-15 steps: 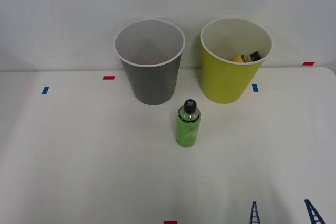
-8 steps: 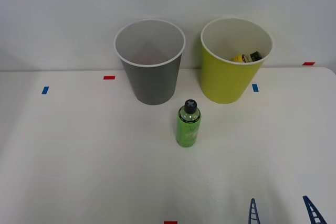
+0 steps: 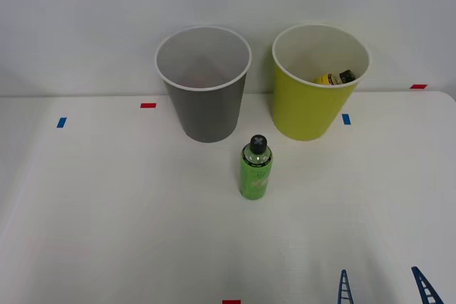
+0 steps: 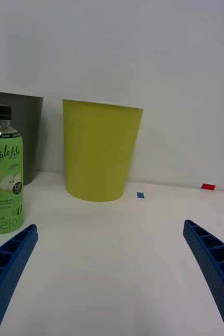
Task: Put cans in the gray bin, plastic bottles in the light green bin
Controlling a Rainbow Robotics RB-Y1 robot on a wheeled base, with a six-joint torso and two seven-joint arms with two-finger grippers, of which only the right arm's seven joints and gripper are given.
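Since a second ago the right arm's blue ribbed claw [image 3: 385, 288] has moved forward slightly, away from the counter's near edge; the bins and bottles have not shifted. Its two fingers [image 4: 7, 273] are spread wide apart with nothing between them, hovering over the white counter [image 3: 107, 204] near its front right corner.

The bright green plastic bottle with a black screw cap [image 3: 256, 168] stands upright on the counter, ahead of the claw and to its left, well apart from it (its label reads "Apple Lite" in the wrist view [image 4: 2, 184]). It stands just in front of the gap between the two bins.

The dark gray tapered round wastebasket with a pale rim [image 3: 205, 108] stands at the back, and the yellow-green tapered round wastebasket with a white rim [image 3: 305, 108] stands to its right, close beside it but apart. The yellow plastic bottle with a black cap [image 3: 335, 77] lies inside the yellow-green bin, against its right wall.
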